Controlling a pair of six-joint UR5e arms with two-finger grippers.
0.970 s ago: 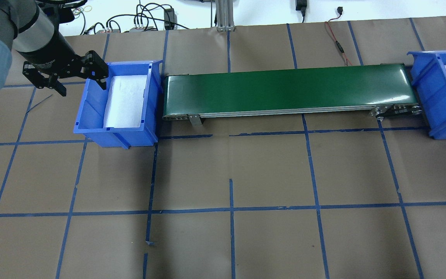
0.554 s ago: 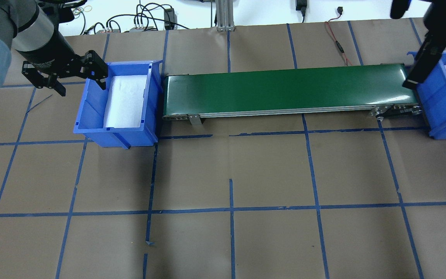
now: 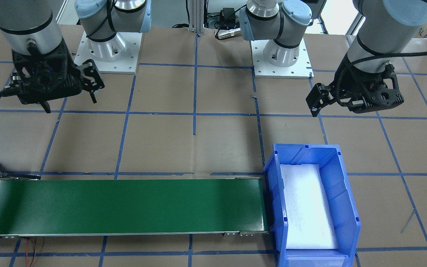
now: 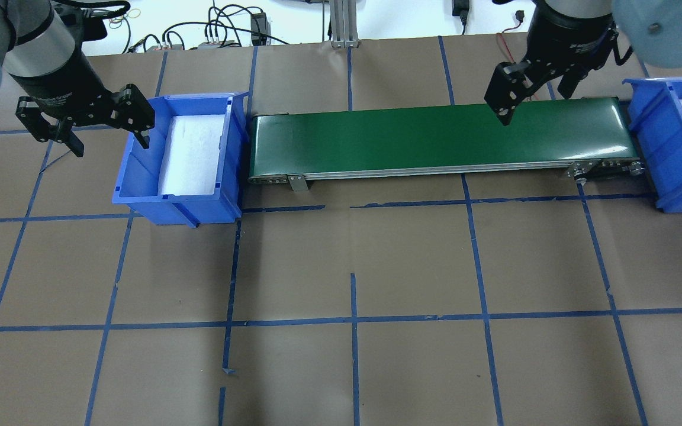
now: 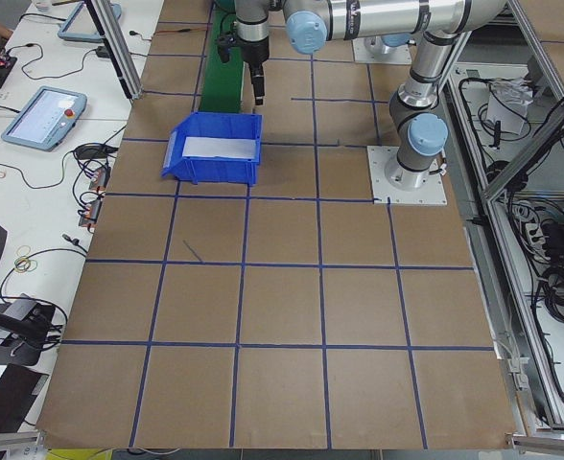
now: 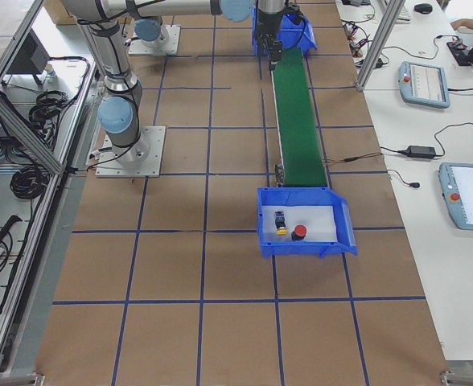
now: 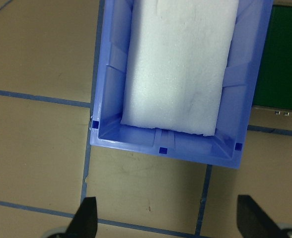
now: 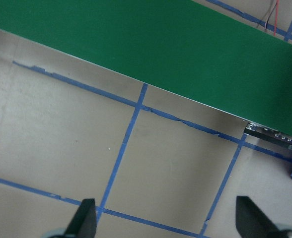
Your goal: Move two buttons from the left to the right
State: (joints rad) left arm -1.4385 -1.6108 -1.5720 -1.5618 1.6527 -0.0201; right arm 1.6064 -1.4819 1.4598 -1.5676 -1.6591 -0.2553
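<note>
The red-capped button (image 6: 299, 232) and the yellow-capped button (image 6: 281, 231) lie in the right blue bin (image 6: 333, 241) on white foam; they show clearly only in the exterior right view. My left gripper (image 4: 109, 144) is open and empty, hovering by the near-left side of the left blue bin (image 4: 140, 171), which holds only white foam (image 7: 181, 64). In the left wrist view its fingertips (image 7: 86, 218) stand wide apart. My right gripper (image 4: 533, 100) is open and empty above the table, just on the near side of the green conveyor's right part.
The conveyor (image 3: 124, 205) runs between the left bin (image 3: 343, 193) and the right bin (image 4: 655, 136). The table is brown paper with a blue tape grid. Cables and devices lie along the far table edge (image 4: 222, 32).
My right arm has come in from the right and moved left, to over the table beside the conveyor's right part. My left gripper has shifted slightly left and toward the near side.
</note>
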